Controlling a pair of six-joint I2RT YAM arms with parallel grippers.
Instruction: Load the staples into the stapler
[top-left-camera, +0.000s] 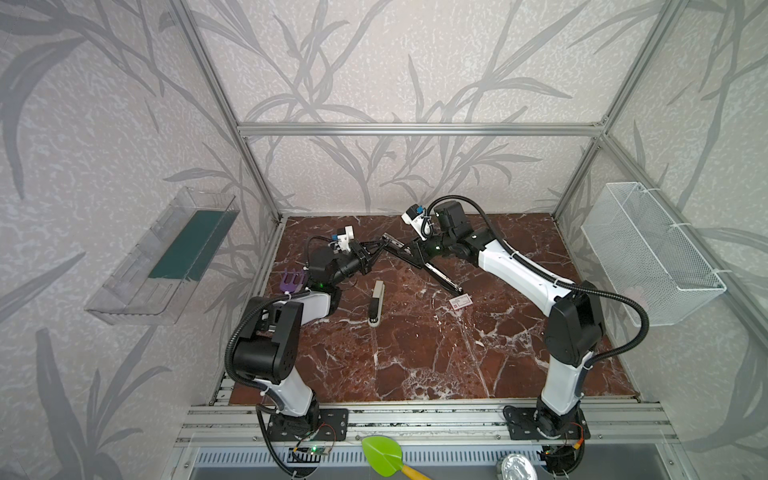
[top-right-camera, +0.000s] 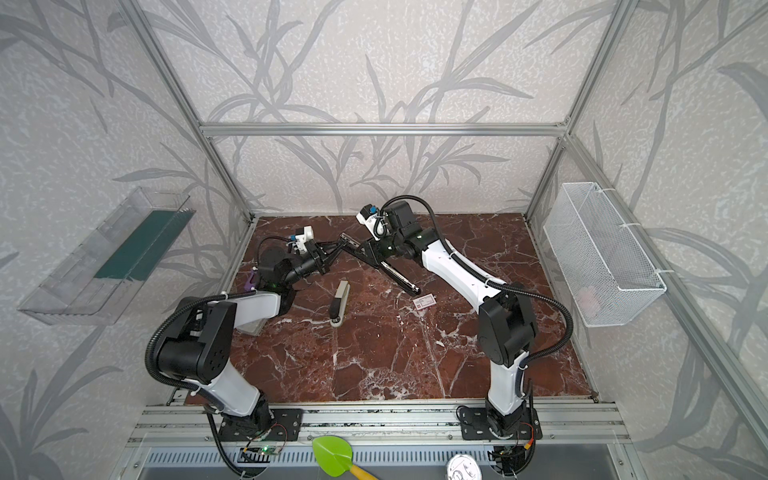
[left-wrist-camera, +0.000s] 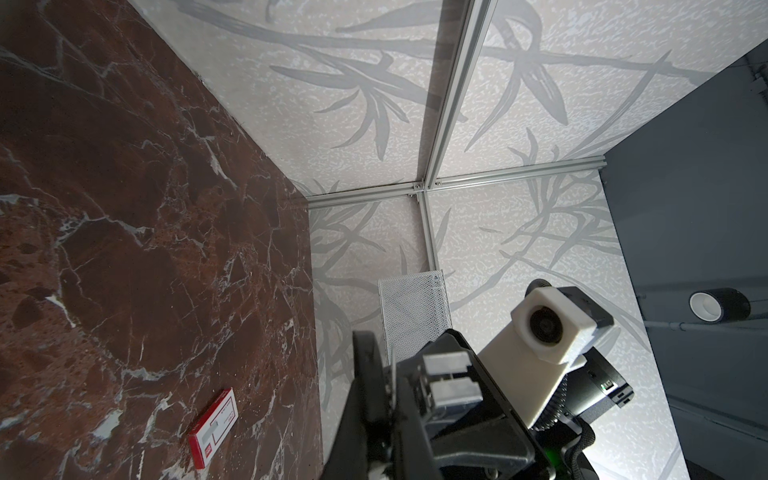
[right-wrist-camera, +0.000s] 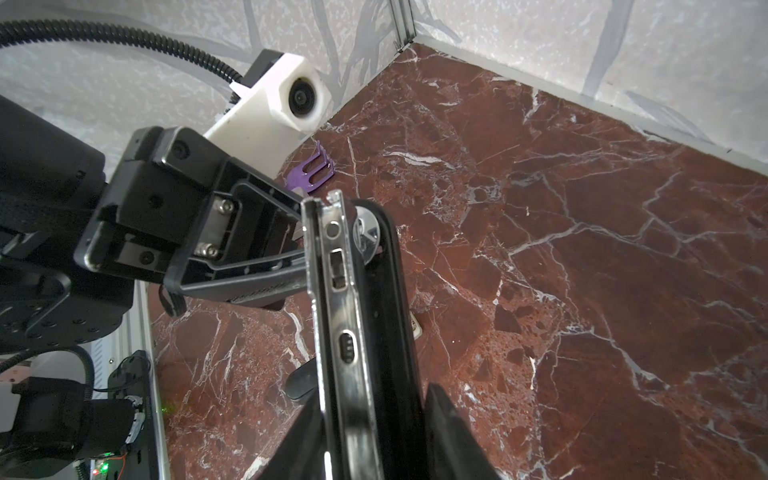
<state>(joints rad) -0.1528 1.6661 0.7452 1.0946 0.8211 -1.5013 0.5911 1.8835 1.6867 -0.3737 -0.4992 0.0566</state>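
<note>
Chrome-slick, stiff stapler (right-wrist-camera: 353, 353), best held midway: my left gripper (right-wrist-camera: 302, 245) pinches its tip; my right gripper (right-wrist-camera: 376, 392) straddles it, clamp unclear.

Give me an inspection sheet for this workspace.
Surface: brown marble-pattern tabletop, intact.
Job's things: long black metal stapler opened, held aloft; small white-and-red cardboard staple box lying flat.
Clutter: short white-and-black stapler; purple plastic fork-shaped piece; green plastic scoop.
End effectors: left end effector shut on the stapler's chrome rail; right end effector shut on its body.
Cables: black corrugated conduits along both arms.
Surroundings: clear plastic bin left wall; white wire-mesh basket right wall.
</note>
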